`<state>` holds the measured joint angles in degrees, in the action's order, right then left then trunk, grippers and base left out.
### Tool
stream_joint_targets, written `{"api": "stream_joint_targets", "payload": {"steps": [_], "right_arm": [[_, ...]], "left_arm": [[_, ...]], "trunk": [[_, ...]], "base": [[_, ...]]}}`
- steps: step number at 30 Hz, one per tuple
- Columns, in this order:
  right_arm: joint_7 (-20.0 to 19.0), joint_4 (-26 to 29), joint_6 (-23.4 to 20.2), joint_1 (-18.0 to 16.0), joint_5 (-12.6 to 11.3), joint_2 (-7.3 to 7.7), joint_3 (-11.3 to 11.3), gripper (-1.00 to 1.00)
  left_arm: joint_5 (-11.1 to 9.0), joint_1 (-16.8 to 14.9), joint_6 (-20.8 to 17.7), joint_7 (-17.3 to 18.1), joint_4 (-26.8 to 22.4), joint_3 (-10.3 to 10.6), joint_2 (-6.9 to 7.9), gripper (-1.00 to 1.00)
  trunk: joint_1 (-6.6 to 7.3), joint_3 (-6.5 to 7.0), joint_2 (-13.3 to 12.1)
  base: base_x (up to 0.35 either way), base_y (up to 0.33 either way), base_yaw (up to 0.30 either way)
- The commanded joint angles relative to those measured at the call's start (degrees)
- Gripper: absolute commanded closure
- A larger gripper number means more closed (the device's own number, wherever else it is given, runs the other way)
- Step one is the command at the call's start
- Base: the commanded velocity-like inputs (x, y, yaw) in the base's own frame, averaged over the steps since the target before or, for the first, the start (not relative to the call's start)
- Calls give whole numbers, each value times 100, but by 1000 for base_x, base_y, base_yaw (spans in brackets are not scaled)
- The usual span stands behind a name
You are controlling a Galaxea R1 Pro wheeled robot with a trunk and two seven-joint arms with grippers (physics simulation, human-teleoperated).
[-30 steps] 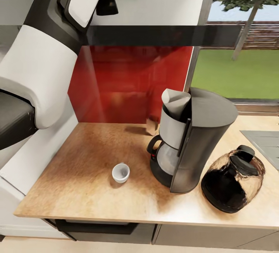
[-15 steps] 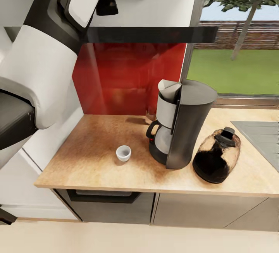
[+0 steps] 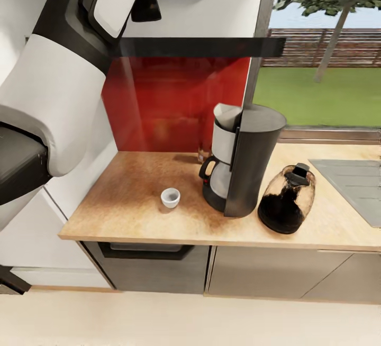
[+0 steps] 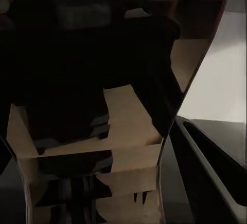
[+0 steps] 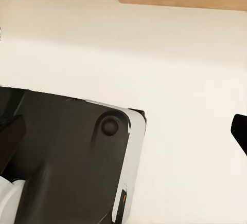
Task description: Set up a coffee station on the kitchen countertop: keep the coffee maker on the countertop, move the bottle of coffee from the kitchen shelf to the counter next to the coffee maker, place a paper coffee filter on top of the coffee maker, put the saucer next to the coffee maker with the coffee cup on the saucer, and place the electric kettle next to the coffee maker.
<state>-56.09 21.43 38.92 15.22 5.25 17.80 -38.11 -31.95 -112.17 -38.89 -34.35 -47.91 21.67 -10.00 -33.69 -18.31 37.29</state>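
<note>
My left arm (image 3: 47, 97) fills the upper left of my head view, raised up past the kitchen shelf (image 3: 196, 47), a thin dark slab running across at about 12 o'clock. I cannot see my left hand's fingertips there, and my left wrist view is dark and murky: a smoky, see-through shape with tan patches sits right in front of the camera, so I cannot tell how far that hand is open or whether it has hold of anything. My right wrist view looks down on pale floor (image 5: 180, 54) and a black-and-white part of my own body (image 5: 67, 157); a dark tip at the frame edge may be a finger, but I cannot tell that hand's opening either.

On the table (image 3: 132, 214) the coffee maker (image 3: 246, 163) stands upright near the middle, with the paper coffee filter (image 3: 226, 114) sitting in its white basket and the glass carafe beneath. From the coffee maker, the coffee cup (image 3: 170, 198) rests at about 9 o'clock, apart from it, upright on bare wood. The electric kettle (image 3: 286, 200) is at about 4 o'clock, just beside the machine. A red wall panel (image 3: 169, 102) rises behind the table, and a grey sink board (image 3: 352, 182) lies at the far right
</note>
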Motion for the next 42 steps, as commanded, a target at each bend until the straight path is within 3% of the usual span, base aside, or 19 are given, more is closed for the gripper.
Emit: {"api": "stream_joint_targets", "payload": {"steps": [1,19,34,42], "right_arm": [[-24,11,19,-2,55,-5,-48,-100],[-21,11,19,-2,55,-5,-48,-100],[-16,11,19,-2,55,-5,-56,-100],[-16,11,19,-2,55,-5,-56,-100]], "left_arm": [[-48,-6,-7,-45,-1,10,0,100],[-53,-6,-18,-37,23,13,0,100],[-82,-6,-30,22,-59,38,0,100],[-222,2,-160,676,-324,49,0,100]], "trunk": [[0,-7,7],[0,-7,7],[0,-7,7],[0,-7,7]], "base": [[-250,0,0],[-233,0,0],[-27,0,0],[0,0,0]]}}
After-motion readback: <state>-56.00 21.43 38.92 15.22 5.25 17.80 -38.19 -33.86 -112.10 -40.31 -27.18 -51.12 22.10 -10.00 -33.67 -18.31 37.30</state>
